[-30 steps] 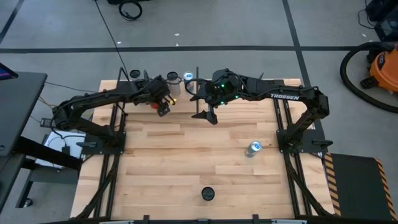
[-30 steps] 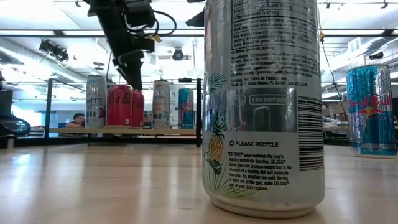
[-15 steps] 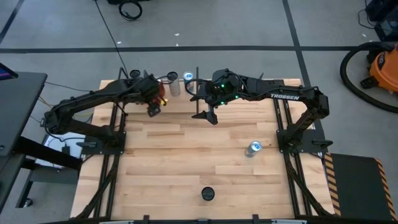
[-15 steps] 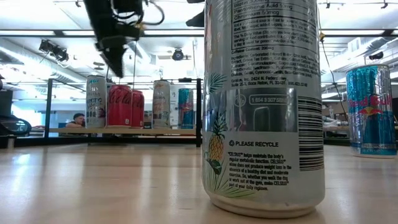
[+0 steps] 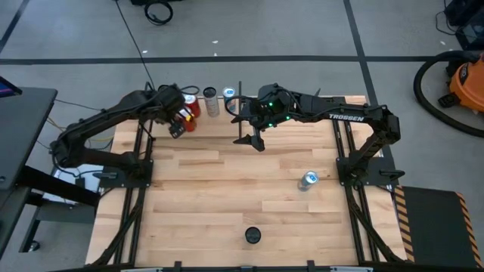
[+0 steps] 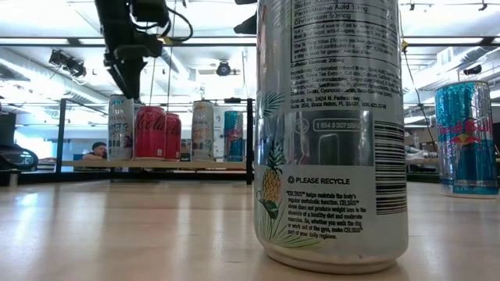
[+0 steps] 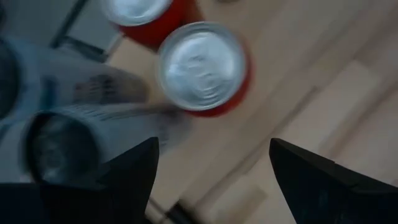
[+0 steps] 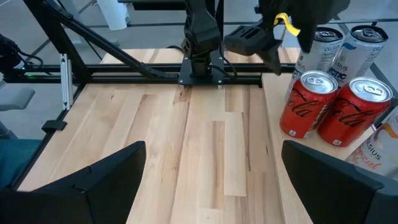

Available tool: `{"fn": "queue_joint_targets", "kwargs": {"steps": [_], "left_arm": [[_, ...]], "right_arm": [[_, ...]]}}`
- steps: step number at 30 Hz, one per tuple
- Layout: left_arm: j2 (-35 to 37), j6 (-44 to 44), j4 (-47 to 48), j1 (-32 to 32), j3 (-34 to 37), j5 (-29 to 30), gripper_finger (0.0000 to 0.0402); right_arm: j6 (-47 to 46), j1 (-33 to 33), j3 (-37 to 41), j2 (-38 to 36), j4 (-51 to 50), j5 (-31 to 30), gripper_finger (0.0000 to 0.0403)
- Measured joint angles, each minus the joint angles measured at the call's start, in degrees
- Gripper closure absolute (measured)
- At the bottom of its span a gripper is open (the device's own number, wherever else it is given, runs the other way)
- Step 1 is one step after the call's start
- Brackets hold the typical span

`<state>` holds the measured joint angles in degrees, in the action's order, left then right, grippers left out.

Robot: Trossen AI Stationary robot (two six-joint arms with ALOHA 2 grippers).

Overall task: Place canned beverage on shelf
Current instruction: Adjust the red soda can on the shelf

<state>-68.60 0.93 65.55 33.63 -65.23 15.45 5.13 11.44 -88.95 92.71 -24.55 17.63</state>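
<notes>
The shelf stands at the table's far edge, a pale board between thin black uprights. Several cans stand on it, among them two red cans and a white one. My left gripper is open and empty above the shelf's left part. Its wrist view looks down on a red can's top and the white can. My right gripper is open and empty over the table just right of the shelf.
A blue and silver can stands on the table's right part. A tall silver can stands near the front edge, close before the low camera. Bare wood lies between them and the shelf.
My left gripper has gone toward the table's left edge and a little up, away from the two red cans on the shelf. The cans have stayed where they were.
</notes>
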Motion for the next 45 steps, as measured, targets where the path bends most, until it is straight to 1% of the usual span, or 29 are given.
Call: {"fn": "queue_joint_targets", "kwargs": {"steps": [2,13,17,23,29,39,45], "left_arm": [[-0.5,-0.1,-0.9,0.3,0.0,-1.4,0.0088],[-0.8,-0.1,-1.4,0.4,0.0,-1.6,0.0088],[-1.9,-0.1,-2.1,0.4,0.0,-3.7,0.0088],[-4.4,-0.5,-2.2,0.7,0.1,-3.5,0.0088],[-4.6,-0.7,-4.4,0.7,0.1,-3.6,0.0088],[-4.6,-1.4,-4.9,0.7,0.1,-5.2,0.0088],[-5.3,-1.6,-5.7,0.7,0.0,-5.1,0.0088]], "right_arm": [[0.0,0.0,0.0,0.0,0.0,0.0,0.0018],[0.0,0.0,0.0,0.0,0.0,0.0,0.0018],[0.0,0.0,0.0,0.0,0.0,0.0,0.0018],[0.0,0.0,0.0,0.0,0.0,0.0,0.0018],[0.0,0.0,0.0,0.0,0.0,0.0,0.0018],[0.0,0.0,0.0,0.0,0.0,0.0,0.0018],[0.0,0.0,0.0,0.0,0.0,0.0,0.0018]]}}
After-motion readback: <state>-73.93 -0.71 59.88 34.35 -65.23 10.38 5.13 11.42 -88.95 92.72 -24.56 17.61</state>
